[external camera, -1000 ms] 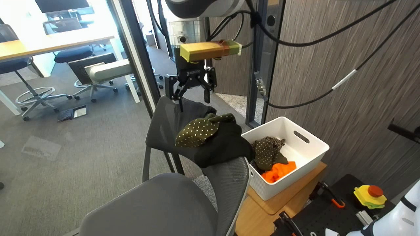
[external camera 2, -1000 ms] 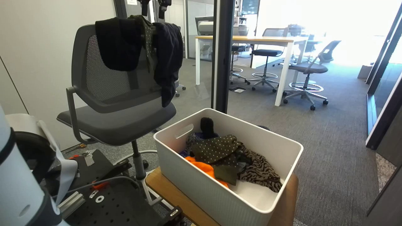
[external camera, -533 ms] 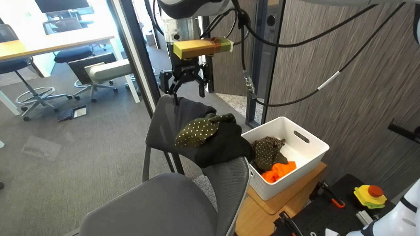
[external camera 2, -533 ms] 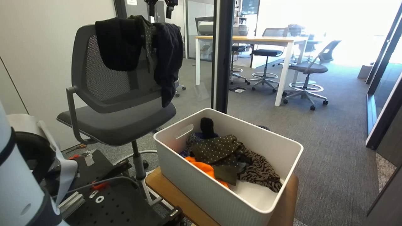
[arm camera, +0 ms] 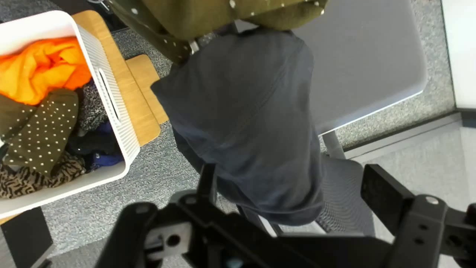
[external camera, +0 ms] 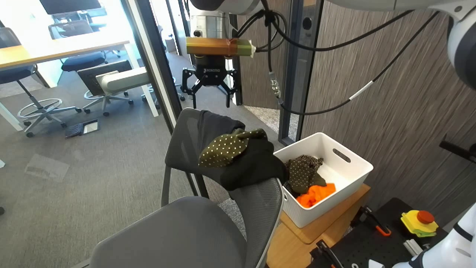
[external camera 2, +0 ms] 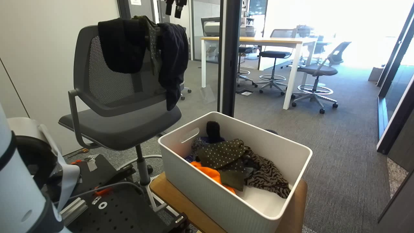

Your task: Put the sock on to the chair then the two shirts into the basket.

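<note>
My gripper (external camera: 211, 105) is open and empty, above and behind the chair's backrest; its fingertips also show in an exterior view (external camera 2: 173, 13) and the wrist view (arm camera: 289, 182). A dark grey garment (external camera: 223, 124) and a black one (external camera: 253, 167), possibly one piece, drape over the backrest of the grey chair (external camera: 174, 238). An olive dotted garment (external camera: 223, 150) lies over them. In the wrist view the dark cloth (arm camera: 253, 123) lies below, between and ahead of my fingers, apart from them. The white basket (external camera 2: 220, 200) holds several garments. I cannot tell which piece is the sock.
The basket stands on a wooden stool (external camera: 305, 234) beside the chair. In the basket lie orange (external camera 2: 210, 173), dotted olive (external camera 2: 223, 153) and striped brown (external camera 2: 270, 178) cloths. A glass wall post (external camera 2: 230, 58) stands behind the chair. A cable (external camera: 327, 111) hangs from my arm.
My gripper has moved level and straightened from tilted to upright. In an exterior view it has shifted right. The jaws stay open. The garments, chair and basket have not moved.
</note>
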Robot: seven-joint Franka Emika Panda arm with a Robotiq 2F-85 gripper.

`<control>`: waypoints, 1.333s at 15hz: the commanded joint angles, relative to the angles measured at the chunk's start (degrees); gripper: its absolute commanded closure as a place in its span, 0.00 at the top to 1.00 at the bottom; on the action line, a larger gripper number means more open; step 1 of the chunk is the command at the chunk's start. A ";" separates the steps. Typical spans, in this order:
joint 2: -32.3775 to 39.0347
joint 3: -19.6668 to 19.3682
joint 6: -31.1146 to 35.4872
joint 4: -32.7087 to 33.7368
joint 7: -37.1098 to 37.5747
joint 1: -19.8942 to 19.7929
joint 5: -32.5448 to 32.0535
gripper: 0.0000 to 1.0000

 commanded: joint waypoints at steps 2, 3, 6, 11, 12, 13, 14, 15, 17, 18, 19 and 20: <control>5.44 -3.00 3.48 4.86 11.08 0.32 0.90 1.00; 5.78 -3.63 4.59 4.78 13.32 0.30 0.64 1.00; 6.21 -5.43 7.30 4.00 20.43 0.30 -0.33 1.00; 6.40 -6.16 1.69 1.22 26.98 -0.34 -0.53 1.00; 6.56 -5.81 -0.21 1.10 26.16 -0.85 0.54 1.00; 6.70 -5.53 -1.56 0.69 25.43 -1.19 1.49 1.00; 6.92 -5.37 -2.64 0.24 24.71 -1.41 2.29 1.00; 7.19 -5.07 -4.38 0.06 23.43 -2.05 3.97 1.00; 7.85 -4.20 -6.96 -0.49 20.01 -3.14 8.02 1.00; 7.91 -3.92 -7.87 -0.90 18.15 -3.65 10.11 1.00; 8.05 -3.73 -8.34 -1.45 16.49 -4.02 11.98 1.00; 8.31 -3.62 -8.88 -1.71 15.16 -4.37 13.80 1.00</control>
